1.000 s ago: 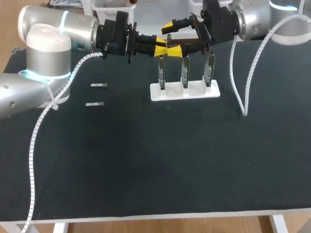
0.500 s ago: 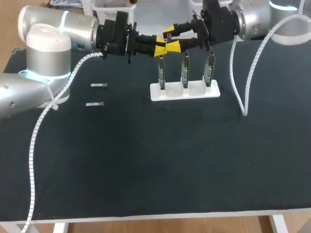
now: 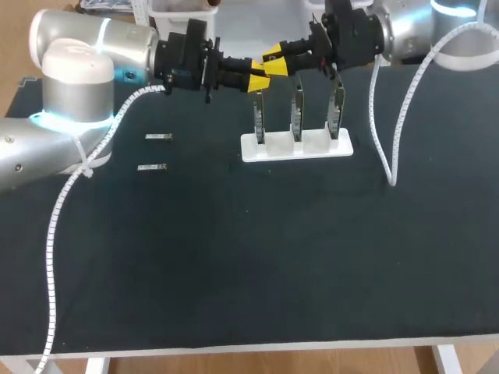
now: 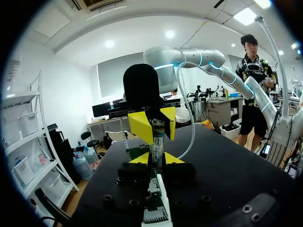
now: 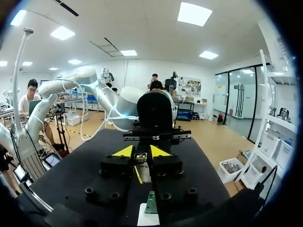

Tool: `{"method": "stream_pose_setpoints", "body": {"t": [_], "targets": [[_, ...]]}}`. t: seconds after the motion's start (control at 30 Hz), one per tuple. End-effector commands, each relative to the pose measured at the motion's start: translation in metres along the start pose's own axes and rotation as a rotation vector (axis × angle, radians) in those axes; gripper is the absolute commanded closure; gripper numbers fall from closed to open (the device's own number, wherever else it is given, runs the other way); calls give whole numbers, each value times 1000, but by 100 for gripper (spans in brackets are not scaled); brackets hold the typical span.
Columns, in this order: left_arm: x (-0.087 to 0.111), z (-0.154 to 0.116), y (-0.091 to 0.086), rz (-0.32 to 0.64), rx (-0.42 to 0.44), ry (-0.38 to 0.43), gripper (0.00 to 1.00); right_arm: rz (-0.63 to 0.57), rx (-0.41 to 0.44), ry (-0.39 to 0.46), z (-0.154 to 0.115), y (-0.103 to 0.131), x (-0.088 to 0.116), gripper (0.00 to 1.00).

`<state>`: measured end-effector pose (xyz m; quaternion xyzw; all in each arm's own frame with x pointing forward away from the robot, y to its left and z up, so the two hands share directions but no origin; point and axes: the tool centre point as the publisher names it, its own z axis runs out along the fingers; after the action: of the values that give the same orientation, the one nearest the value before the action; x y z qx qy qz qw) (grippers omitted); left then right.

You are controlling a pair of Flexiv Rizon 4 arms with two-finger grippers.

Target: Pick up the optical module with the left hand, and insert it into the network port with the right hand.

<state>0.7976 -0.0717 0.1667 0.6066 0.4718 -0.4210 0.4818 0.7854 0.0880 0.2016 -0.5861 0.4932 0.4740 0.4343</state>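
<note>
Optical module (image 4: 157, 140) is clamped in the left gripper (image 4: 156, 160), and the right gripper (image 5: 140, 152) seems closed on it too; mistimed release or skewed grip could drop it.

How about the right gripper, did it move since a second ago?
Yes. The right gripper closed, its lower finger rising up and away from the white rack.

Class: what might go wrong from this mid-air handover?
1. The slim silver optical module is pinched by both the left hand and right hand; a mistimed release may drop or twist it.
2. Both hang over the white holder of upright network ports, so descending may knock them.
</note>
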Motion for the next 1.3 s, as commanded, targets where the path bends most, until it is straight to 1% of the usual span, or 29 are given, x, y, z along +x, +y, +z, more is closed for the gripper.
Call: {"method": "stream_pose_setpoints", "body": {"t": [0.03,0.1,0.13,0.17,0.2,0.23,1.0,1.13,1.23,1.3], "targets": [[1,0,6,0,-1,1,100,1,-4,-1,0,4,1,100],[1,0,6,0,-1,1,100,1,-4,-1,0,4,1,100],[1,0,6,0,-1,1,93,1,-4,-1,0,4,1,100],[1,0,6,0,-1,1,65,1,-4,-1,0,4,1,100],[1,0,6,0,-1,1,15,1,-4,-1,0,4,1,100],[1,0,6,0,-1,1,0,1,-4,-1,0,4,1,100],[1,0,6,0,-1,1,0,1,-4,-1,0,4,1,100],[8,-10,6,-2,-20,24,0,1,-4,-1,0,4,1,100],[12,-18,6,-22,-30,66,0,1,-4,-1,0,4,1,100],[15,-24,6,-27,-33,77,0,1,-4,-1,0,4,1,100]]}}
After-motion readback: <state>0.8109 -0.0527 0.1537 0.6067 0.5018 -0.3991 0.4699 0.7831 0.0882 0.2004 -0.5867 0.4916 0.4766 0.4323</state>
